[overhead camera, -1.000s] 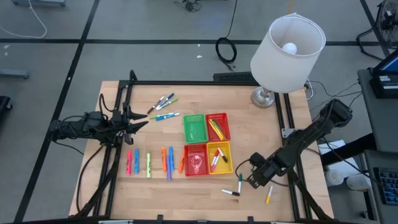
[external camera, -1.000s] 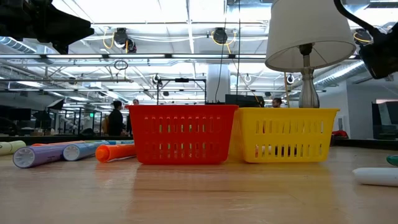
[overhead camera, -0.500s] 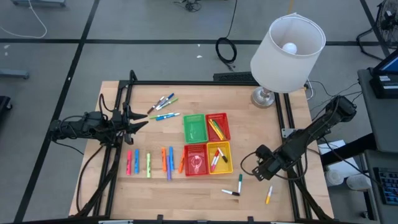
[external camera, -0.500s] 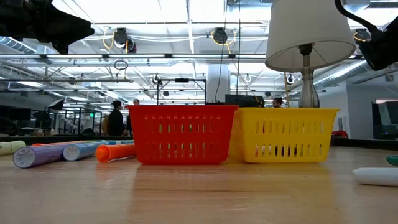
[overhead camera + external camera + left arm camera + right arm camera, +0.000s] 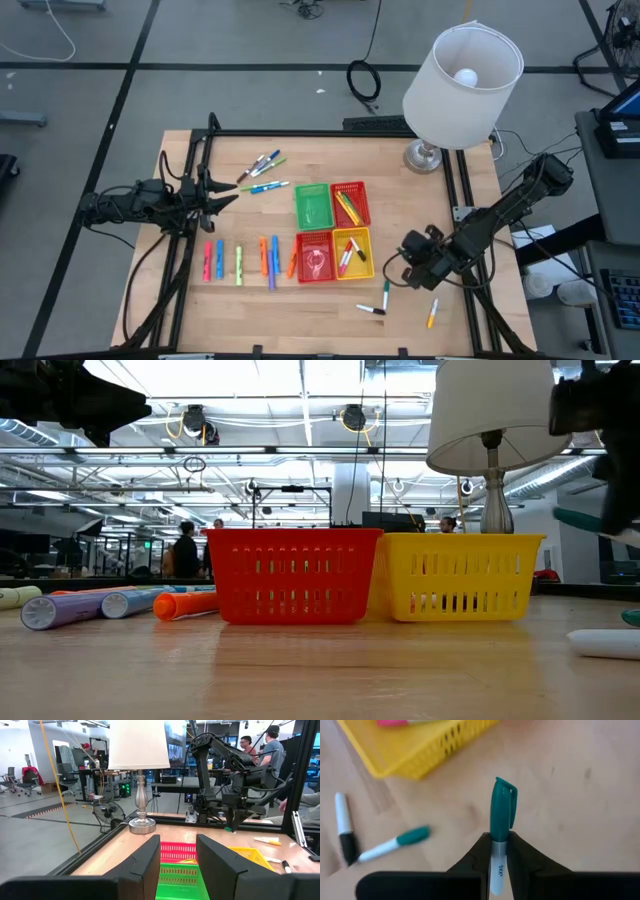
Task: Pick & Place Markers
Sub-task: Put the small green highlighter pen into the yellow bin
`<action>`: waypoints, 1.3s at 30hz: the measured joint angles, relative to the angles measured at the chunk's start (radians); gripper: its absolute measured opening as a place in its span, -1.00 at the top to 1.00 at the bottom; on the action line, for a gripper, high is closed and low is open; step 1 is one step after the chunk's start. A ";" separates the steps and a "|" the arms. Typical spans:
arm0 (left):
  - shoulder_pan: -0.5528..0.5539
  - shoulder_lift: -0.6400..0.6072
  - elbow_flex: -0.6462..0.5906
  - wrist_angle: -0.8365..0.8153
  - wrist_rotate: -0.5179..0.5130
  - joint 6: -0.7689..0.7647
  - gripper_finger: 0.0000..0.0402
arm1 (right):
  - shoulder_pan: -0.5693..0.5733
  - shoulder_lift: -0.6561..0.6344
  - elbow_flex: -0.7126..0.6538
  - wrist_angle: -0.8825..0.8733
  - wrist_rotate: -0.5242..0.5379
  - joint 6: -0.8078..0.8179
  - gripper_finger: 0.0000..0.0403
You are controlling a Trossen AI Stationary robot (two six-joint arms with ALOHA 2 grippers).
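My right gripper [image 5: 408, 270] hangs above the table just right of the yellow basket [image 5: 352, 251], shut on a green-capped marker [image 5: 500, 810] with a white barrel. The marker also shows in the low view [image 5: 582, 520]. Three markers lie flat on the wood below it: green-white [image 5: 385, 296], black-white [image 5: 372, 310] and yellow [image 5: 432, 314]. A row of pink, blue, green and orange markers [image 5: 240, 262] lies left of the baskets, and more [image 5: 262, 170] lie farther back. My left gripper [image 5: 226, 196] waits open at the table's left edge. My right gripper pinches the marker's white barrel [image 5: 496, 854] between its two fingers. The green cap end [image 5: 502, 800] sticks out past the fingertips. The fingers slant down toward the table. The marker is lifted clear of the wood.
Four small baskets stand together mid-table: green [image 5: 312, 205], red [image 5: 351, 203] with markers, red [image 5: 316, 256], and the yellow one with markers. A lamp [image 5: 462, 75] stands at the far right corner. Bare wood lies along the near edge.
My right gripper has risen from near the loose markers and moved toward the yellow basket, rolling its wrist as it went. It has stayed shut on the green-capped marker, which now shows in the low view.
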 joint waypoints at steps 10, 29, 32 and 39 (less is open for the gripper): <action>0.000 0.000 0.000 0.000 0.000 0.000 0.33 | -0.034 -0.001 -0.057 0.063 0.206 -0.160 0.86; 0.000 0.000 0.000 0.000 0.000 0.000 0.33 | -0.190 -0.001 -0.116 0.602 0.080 -0.758 0.86; 0.000 0.000 0.000 0.000 0.000 0.000 0.33 | -0.190 -0.001 -0.117 0.663 0.079 -0.824 0.87; 0.000 0.000 0.000 0.000 0.000 0.000 0.33 | -0.189 -0.001 -0.117 0.742 0.074 -0.904 0.86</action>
